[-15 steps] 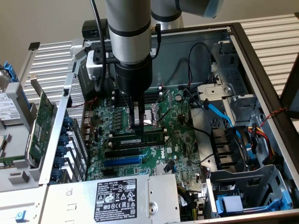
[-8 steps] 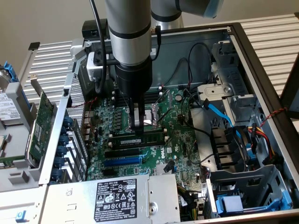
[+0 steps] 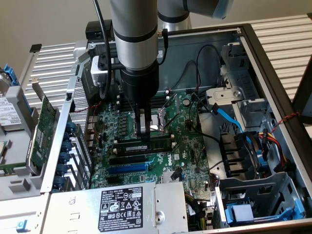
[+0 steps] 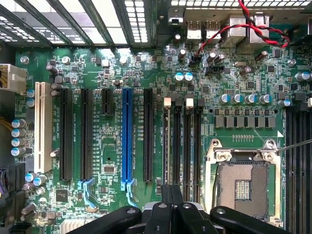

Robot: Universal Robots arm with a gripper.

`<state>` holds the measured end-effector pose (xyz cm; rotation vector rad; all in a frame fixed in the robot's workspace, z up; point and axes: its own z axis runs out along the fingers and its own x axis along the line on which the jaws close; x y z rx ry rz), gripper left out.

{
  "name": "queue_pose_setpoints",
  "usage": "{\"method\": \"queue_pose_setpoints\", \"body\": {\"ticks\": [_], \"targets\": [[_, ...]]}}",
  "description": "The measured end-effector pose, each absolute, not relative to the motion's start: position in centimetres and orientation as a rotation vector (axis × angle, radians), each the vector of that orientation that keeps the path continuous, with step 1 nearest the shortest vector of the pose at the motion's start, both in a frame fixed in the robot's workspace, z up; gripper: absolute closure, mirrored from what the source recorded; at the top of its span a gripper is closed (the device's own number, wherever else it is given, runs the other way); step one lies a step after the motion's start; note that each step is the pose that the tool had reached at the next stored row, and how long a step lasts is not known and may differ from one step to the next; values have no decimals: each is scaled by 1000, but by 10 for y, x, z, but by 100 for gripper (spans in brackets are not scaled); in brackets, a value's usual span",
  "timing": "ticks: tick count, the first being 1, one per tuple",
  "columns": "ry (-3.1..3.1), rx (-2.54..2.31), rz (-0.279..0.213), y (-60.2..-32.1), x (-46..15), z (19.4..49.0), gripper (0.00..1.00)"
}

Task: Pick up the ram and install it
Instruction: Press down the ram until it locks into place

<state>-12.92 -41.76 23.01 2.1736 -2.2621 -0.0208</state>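
Inside the open grey metal computer case (image 3: pixel 273 68), the arm's black claw (image 3: pixel 144 130) stands straight down over the green motherboard (image 3: pixel 195 141), its fingers (image 3: pixel 141 124) pressed narrow. Whether they pinch anything I cannot tell from where I stand. Directly beneath the tips lies the long, thin green ram stick with its row of black chips (image 3: pixel 146 145), lengthwise in a memory slot beside the silver processor socket (image 3: pixel 158 122). I'd judge it light, stiff and brittle: best held by the long top edge near the middle, never the chips, and pressed down evenly.
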Motion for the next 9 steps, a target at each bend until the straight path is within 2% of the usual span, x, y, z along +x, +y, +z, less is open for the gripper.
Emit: {"method": "queue_pose_setpoints", "body": {"ticks": [9], "targets": [[-2262,2174,-21,-418,-129,230,90]]}}
